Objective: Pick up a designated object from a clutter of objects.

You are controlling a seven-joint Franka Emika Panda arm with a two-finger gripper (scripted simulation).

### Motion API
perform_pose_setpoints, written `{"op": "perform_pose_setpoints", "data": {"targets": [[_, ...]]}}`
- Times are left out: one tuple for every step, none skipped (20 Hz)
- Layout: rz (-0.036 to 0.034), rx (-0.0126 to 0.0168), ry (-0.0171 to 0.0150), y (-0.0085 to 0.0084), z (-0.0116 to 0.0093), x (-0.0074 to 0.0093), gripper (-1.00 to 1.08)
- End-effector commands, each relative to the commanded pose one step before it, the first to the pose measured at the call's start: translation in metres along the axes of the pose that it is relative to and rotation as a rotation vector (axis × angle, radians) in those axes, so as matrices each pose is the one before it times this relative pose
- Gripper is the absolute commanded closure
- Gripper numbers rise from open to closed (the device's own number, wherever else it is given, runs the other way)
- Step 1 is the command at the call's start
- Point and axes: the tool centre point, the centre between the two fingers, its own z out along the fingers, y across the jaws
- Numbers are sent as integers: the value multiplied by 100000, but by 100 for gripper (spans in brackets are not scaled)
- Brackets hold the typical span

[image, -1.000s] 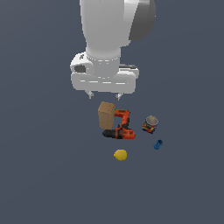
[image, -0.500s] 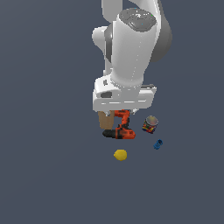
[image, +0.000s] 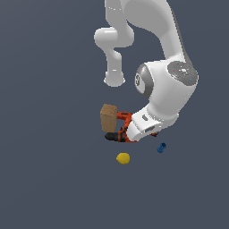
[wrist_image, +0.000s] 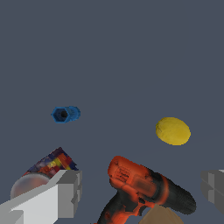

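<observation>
Evenly lit, flat simulator renders, sharp throughout, without blur or edge distortion. Soft highlights on white arm; faint sheen on lemon toward 11 o'clock. Barely any cast shadows on dark floor.

**No readable text in either view**

Nothing legible appears on any object. The multicoloured, silver-topped can carries a wrapper of red, yellow and blue patches in the wrist view, but the print is too blurred to make out letters or a brand. The orange-and-black power drill has a faint raised mark on its orange housing that cannot be read. The tan cardboard-coloured box shows plain faces. The white robot arm bears only tiny coloured dots, no lettering.
</observation>
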Motion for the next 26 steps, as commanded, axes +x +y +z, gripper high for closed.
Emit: {"op": "perform_pose_setpoints", "data": {"targets": [[-6740, 664, 585, -2388, 2031, 1364, -92], [-2314, 288, 187, -830, 730, 476, -92], [-2154, 291, 183, -778, 690, 443, -92], [-1996, 289, 177, -725, 648, 410, -92], [-1839, 284, 169, -672, 605, 378, -92], [-1684, 274, 161, -619, 561, 346, -92], [-1532, 261, 151, -566, 516, 315, -92], [-1381, 245, 141, -512, 470, 284, -92], [-1229, 226, 128, -458, 423, 253, -92], [-1082, 205, 116, -405, 375, 222, -92], [-935, 182, 102, -351, 326, 192, -92], [-787, 156, 87, -295, 277, 162, -92], [-644, 130, 73, -243, 227, 132, -92], [-501, 103, 57, -189, 177, 103, -92], [-356, 74, 41, -134, 127, 73, -92], [-212, 44, 25, -80, 76, 44, -92], [-67, 14, 8, -24, 26, 14, -92], [321, -16, -160, 68, -92, -102, -92], [0, 0, 0, 1, 41, 0, -92], [0, 0, 0, 3, 124, -1, -92], [0, 0, 0, 4, 205, -3, -92], [-46, 1, 18, -23, 276, 3, -92], [0, 0, 0, 7, 367, -7, -92], [-65, 2, 24, -32, 431, 0, -92], [-46, 2, 16, -19, 513, -6, -92], [-46, 2, 16, -18, 588, -10, -92]]}}
